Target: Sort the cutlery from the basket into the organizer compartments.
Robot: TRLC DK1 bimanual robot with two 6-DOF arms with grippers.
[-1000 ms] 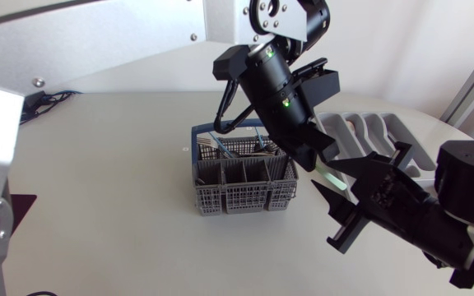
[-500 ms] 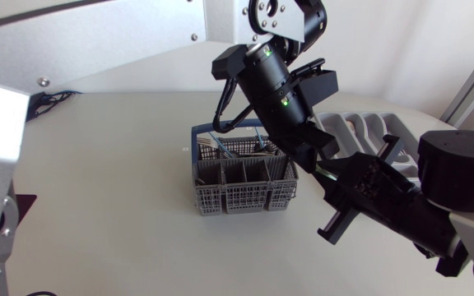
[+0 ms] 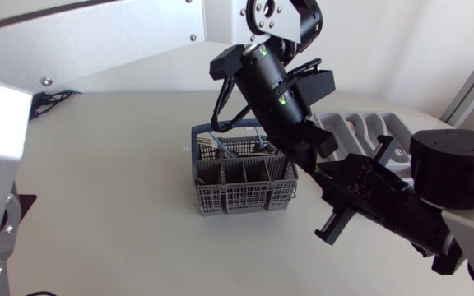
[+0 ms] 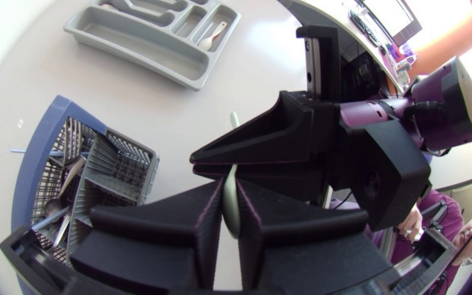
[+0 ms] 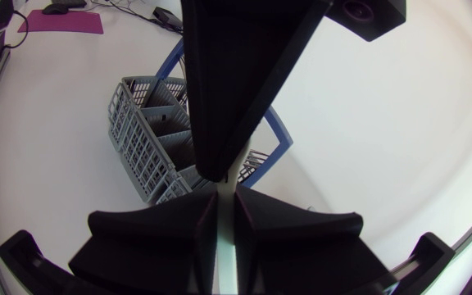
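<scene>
I am gripping a thin pale green piece of cutlery point(image 4: 230, 205) in my left jaws, which are pressing on it from both sides. They are hanging above the desk point(image 3: 97, 197), just beside the grey basket point(image 3: 241, 191) on the side facing the organizer point(image 3: 385, 125). My right jaws are meeting them nose to nose and are clamping the other end of the same piece point(image 5: 226, 238), so both pairs are holding it at once.

Only a narrow edge of the piece is showing in either wrist view, so I cannot tell whether it is a fork, a knife or a spoon. In the head view it is hiding almost wholly behind the two black pairs of jaws.

My left arm point(image 3: 274, 82) and right arm point(image 3: 455, 168) are covering much of the organizer there. The left wrist view is showing it better point(image 4: 138, 37), with what looks like a small pale spoon point(image 4: 213, 34) lying in one of the short compartments.

Several pieces point(image 3: 220, 146) are lying in the back of the basket, under its blue handle point(image 3: 208, 130), too tangled to tell apart.
</scene>
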